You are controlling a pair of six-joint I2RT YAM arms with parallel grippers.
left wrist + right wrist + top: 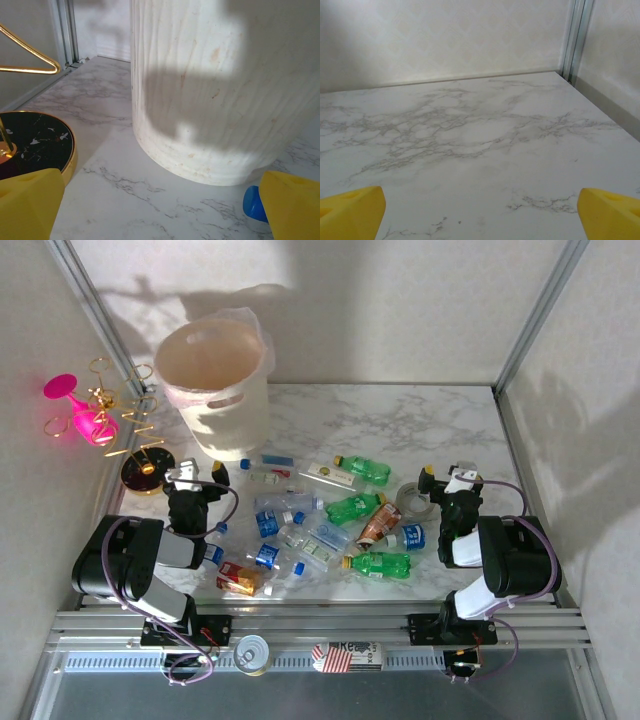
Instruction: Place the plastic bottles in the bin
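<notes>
Left jaws wide before ribbed, speckled cream bin (225, 100)

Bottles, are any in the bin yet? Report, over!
Left claw and right claw open, holding nothing. All bottles scattered on table; bin looks empty. Grey tape roll close by right claw.

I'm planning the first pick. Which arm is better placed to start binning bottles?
Left, likely. The left gripper stands open right by the bin, with a blue cap beside its finger. The right gripper, also open, faces bare marble, across the bottles from the bin.
</notes>
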